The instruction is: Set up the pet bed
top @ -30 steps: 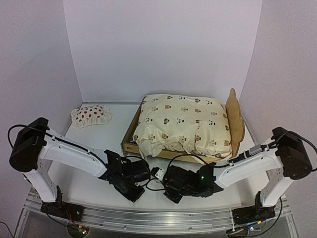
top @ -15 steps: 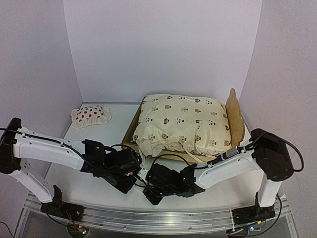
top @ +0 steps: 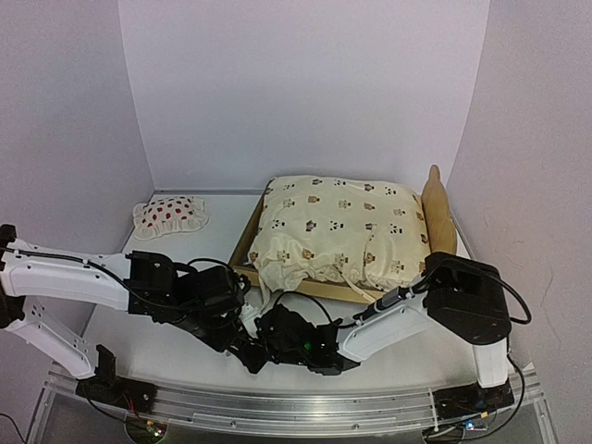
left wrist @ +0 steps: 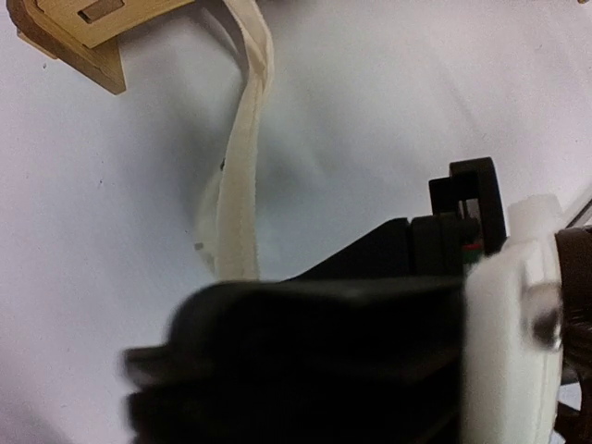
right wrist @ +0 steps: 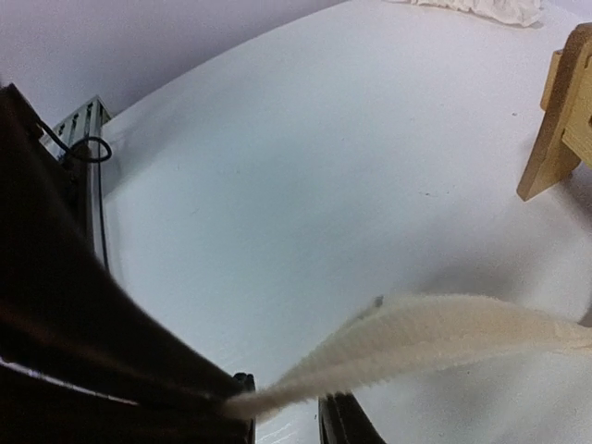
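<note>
The pet bed sits toward the back right of the table, its frame mostly buried under the cream animal-print cover. The strawberry pillow lies well apart at the back left. Both arms are bent low and crowded together near the front edge, just off the bed's near-left corner. A cream tie runs from that corner down to the left end effector, whose fingers are pressed together, and from here it looks clamped on the tie. The right end effector has its fingers slightly apart, with the tie's far part resting against one of them rather than pinched. My worry is that tie. If the left arm pulls away, I'd expect the light frame to slide or the cover to drag off. With the right fingers parted, the tie could simply fall out. The two wrists are also close enough that a careless swing might knock them together or snag a cable.
</note>
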Tool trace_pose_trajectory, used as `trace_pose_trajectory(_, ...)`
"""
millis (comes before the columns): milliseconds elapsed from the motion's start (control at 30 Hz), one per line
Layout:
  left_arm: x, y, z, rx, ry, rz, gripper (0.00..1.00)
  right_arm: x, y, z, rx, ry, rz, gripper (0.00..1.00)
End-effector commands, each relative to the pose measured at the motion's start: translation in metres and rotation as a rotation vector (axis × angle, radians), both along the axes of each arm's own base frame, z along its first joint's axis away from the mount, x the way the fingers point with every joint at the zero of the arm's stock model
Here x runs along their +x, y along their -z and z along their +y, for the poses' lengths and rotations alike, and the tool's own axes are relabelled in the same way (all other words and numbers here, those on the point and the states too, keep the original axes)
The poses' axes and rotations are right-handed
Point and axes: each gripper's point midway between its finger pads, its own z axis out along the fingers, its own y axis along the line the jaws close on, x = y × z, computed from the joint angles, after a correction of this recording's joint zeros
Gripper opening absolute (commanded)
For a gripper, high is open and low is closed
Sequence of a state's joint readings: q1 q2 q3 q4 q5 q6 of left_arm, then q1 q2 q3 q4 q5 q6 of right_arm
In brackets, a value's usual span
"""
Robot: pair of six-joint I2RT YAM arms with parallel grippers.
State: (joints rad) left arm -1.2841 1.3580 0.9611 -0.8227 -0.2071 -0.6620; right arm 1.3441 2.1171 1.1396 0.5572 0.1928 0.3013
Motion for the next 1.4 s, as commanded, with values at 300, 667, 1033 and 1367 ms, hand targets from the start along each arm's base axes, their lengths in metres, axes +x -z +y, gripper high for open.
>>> trace_pose_trajectory(300,0.002,-0.003,-0.028,-0.125,0.015,-0.008,0.00,-0.029,-0.013,-0.083,-0.025,-0.045,0.055,0.50)
trace_pose_trajectory(667,-0.014,0.033,-0.053,-0.154,0.092,0.101,0.01,0.038,-0.041,-0.135,-0.155,0.313,-0.098,0.52)
trace_pose_trajectory(1033,-0.038,0.024,-0.063,-0.231,0.194,0.211,0.57,0.063,-0.045,-0.141,-0.095,0.369,0.016,0.51)
trace_pose_trajectory(1367,-0.002,0.035,0.015,0.012,-0.073,0.123,0.54,0.059,-0.047,-0.116,-0.094,0.279,0.032,0.50)
